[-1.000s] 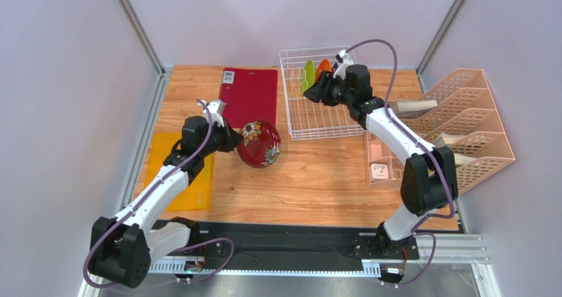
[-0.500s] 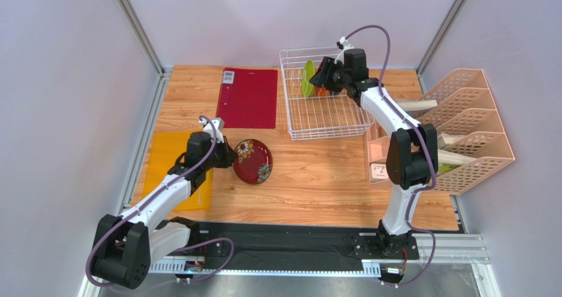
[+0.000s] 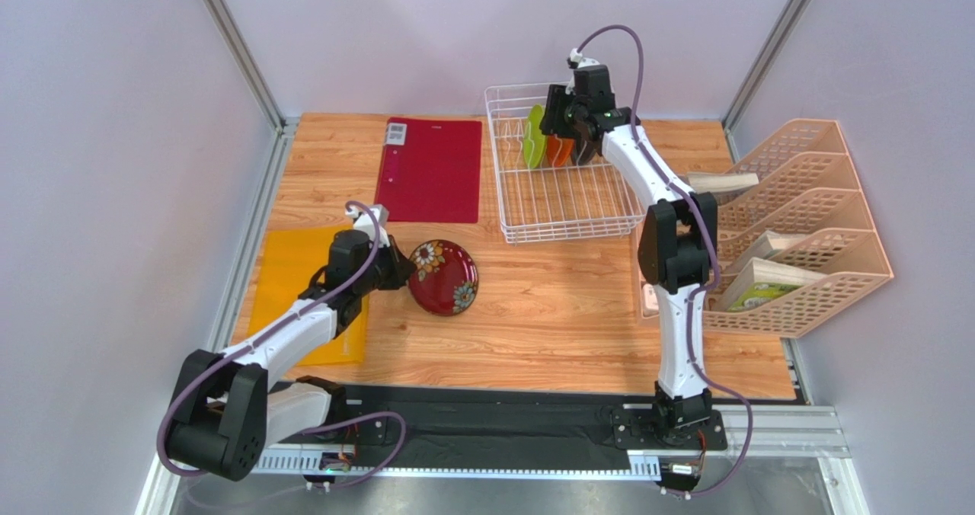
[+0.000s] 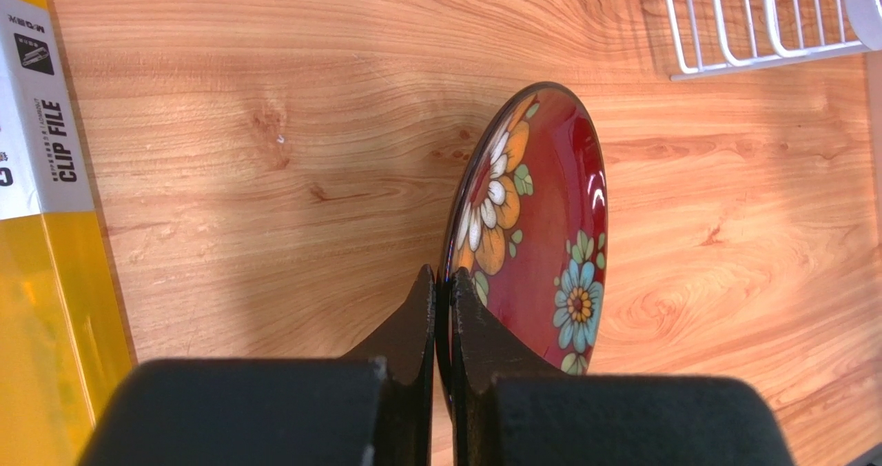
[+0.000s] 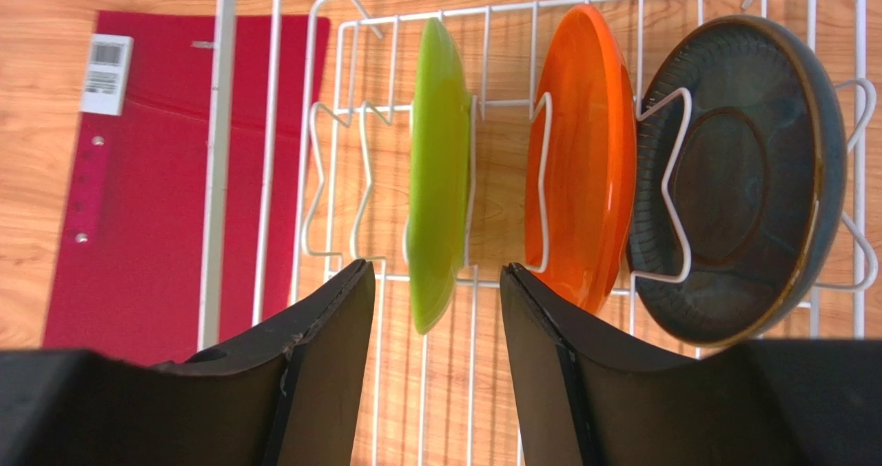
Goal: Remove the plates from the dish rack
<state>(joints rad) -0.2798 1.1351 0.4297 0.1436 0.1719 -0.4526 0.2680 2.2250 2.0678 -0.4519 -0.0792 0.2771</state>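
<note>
My left gripper (image 3: 397, 273) (image 4: 443, 285) is shut on the rim of the dark red flowered plate (image 3: 444, 276) (image 4: 544, 228), which tilts low over the wooden table left of centre. The white wire dish rack (image 3: 555, 201) (image 5: 311, 135) stands at the back. In it stand on edge a lime green plate (image 3: 533, 136) (image 5: 437, 166), an orange plate (image 3: 557, 149) (image 5: 580, 156) and a dark teal-grey plate (image 5: 740, 176). My right gripper (image 3: 569, 121) (image 5: 437, 275) is open above the rack, its fingers just short of the green plate's edge.
A red folder (image 3: 431, 169) lies at the back left of the rack. A yellow clip file (image 3: 295, 292) lies under my left arm. Peach lattice file trays (image 3: 801, 229) holding papers stand at the right edge.
The left gripper lowered the red plate toward the table and drew it slightly toward the front. The right arm came down over the rack's back and now is just short of the green plate.
</note>
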